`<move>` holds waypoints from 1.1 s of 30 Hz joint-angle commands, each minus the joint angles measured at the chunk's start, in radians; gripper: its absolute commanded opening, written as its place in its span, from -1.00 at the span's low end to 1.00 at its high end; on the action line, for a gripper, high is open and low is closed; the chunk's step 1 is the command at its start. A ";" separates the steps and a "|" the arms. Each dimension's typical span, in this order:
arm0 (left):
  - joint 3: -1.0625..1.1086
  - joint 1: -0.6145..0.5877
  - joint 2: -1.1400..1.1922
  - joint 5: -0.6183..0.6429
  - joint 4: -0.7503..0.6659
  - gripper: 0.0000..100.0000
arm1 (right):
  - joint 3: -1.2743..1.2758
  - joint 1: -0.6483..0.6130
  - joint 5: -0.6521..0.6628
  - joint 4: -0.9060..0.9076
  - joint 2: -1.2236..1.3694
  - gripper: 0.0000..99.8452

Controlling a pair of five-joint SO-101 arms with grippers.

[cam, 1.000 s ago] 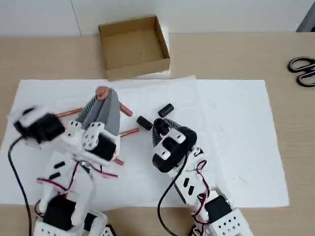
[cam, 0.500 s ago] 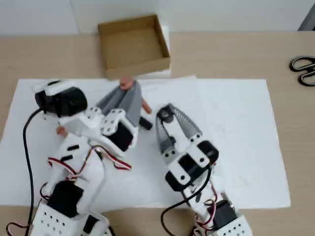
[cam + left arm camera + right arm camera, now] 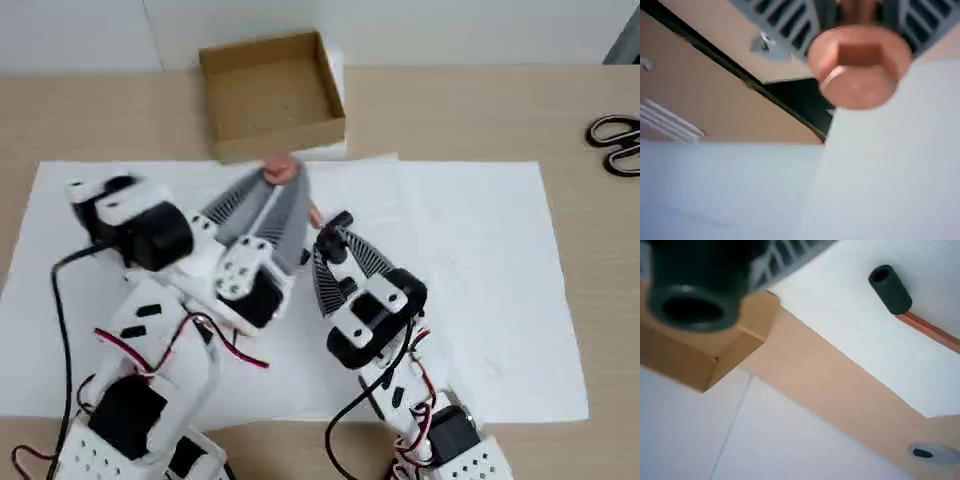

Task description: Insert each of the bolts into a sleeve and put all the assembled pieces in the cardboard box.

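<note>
Left arm [image 3: 150, 400] and right arm [image 3: 395, 385]: white printed shells, black servo blocks at joints. Left gripper [image 3: 280, 180] and right gripper [image 3: 335, 232]: grey fingers [image 3: 291, 215] with slotted ribbing. Red wires [image 3: 120, 343] run along the links; a black cable [image 3: 57, 300] loops off each wrist module. Bracket faces show small round holes.

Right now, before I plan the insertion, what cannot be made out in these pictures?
High view: copper-coloured hex-head bolt, shank mostly covered by the left gripper.
Right wrist view: gripped black cylindrical sleeve, length blurred and cropped.
High view: black-handled scissors, cut by the edge.
High view: white paper sheet, partly under both arms.
</note>
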 commanded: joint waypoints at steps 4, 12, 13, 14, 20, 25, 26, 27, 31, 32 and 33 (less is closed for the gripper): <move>0.088 0.028 -0.003 -0.077 -0.123 -0.99 | 0.005 -0.005 -0.025 -0.056 -0.019 -0.99; 0.131 0.023 0.003 -0.109 -0.170 -0.99 | 0.000 -0.007 -0.028 -0.093 -0.019 -0.99; 0.148 0.023 -0.002 -0.109 -0.170 -0.99 | 0.000 -0.007 -0.028 -0.094 -0.019 -0.99; 0.165 0.023 -0.003 -0.109 -0.170 -0.99 | 0.000 -0.007 -0.028 -0.094 -0.019 -0.99; 0.223 0.029 -0.003 -0.107 -0.172 -0.99 | 0.000 -0.007 -0.029 -0.094 -0.019 -0.99; 0.297 0.029 -0.003 -0.120 -0.166 -0.99 | -0.038 -0.007 -0.026 -0.127 -0.019 -0.99; 0.312 0.029 -0.003 -0.140 -0.166 -0.99 | -0.052 -0.007 -0.026 -0.120 -0.019 -0.99; 0.323 0.029 -0.003 -0.163 -0.164 -0.99 | -0.054 -0.004 -0.025 -0.119 -0.019 -0.99; 0.312 0.029 -0.005 -0.235 -0.121 -0.91 | -0.018 -0.001 -0.025 -0.119 -0.019 -0.99; 0.300 0.028 -0.005 -0.244 -0.086 -0.84 | -0.011 -0.004 -0.025 -0.119 -0.019 -0.99; 0.283 0.026 -0.005 -0.250 -0.040 -0.75 | -0.005 -0.004 -0.025 -0.119 -0.019 -0.99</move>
